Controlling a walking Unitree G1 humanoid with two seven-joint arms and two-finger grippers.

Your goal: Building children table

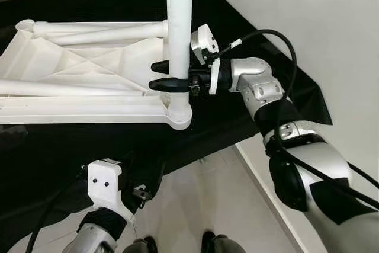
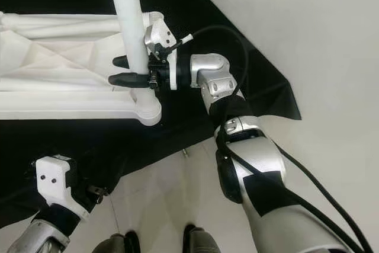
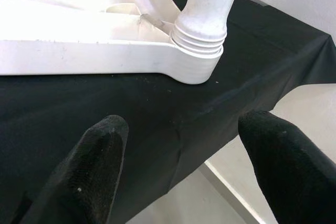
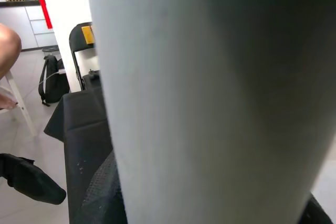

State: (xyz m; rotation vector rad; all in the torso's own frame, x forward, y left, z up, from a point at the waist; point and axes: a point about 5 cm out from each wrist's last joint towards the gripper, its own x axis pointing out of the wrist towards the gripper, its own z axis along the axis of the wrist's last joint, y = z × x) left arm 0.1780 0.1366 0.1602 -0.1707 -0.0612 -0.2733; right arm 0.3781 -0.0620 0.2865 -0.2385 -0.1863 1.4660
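My right tool [image 1: 159, 75] sits at the centre of the left eye view, its two black fingers [image 1: 169, 84] clenched around the white leg [image 1: 178, 28], one finger on each side of the tube. The leg stands upright and runs out of the top of the frame; its lower end sits in the round corner socket [image 1: 179, 114] of the white table [image 1: 71, 75], which lies upside down with its ribbed underside facing up in the upper left of the frame. In my left wrist view the leg's ridged collar [image 3: 198, 45] meets the socket at the table's corner. A second leg [image 1: 100, 29] lies flat along the table's far edge, upper left.

The table rests on a black cloth [image 1: 77, 146] that covers the tabletop and hangs over its near edge toward the pale tiled floor [image 1: 213, 205], lower centre. A white wall [image 1: 331, 39] fills the upper right.

My left tool [image 3: 178, 166] is low in the bottom left of the eye views, close to the cloth's near edge. Its wrist view shows both fingertips [image 3: 97, 156] spread apart with nothing between them, pointing at the cloth just short of the socket.

In my right wrist view the leg is a pale blur across most of the frame; to the left are a black folding chair [image 4: 81, 38], a dark bag [image 4: 52, 85] on the floor and a red tassel [image 4: 43, 3] hanging at the upper left.
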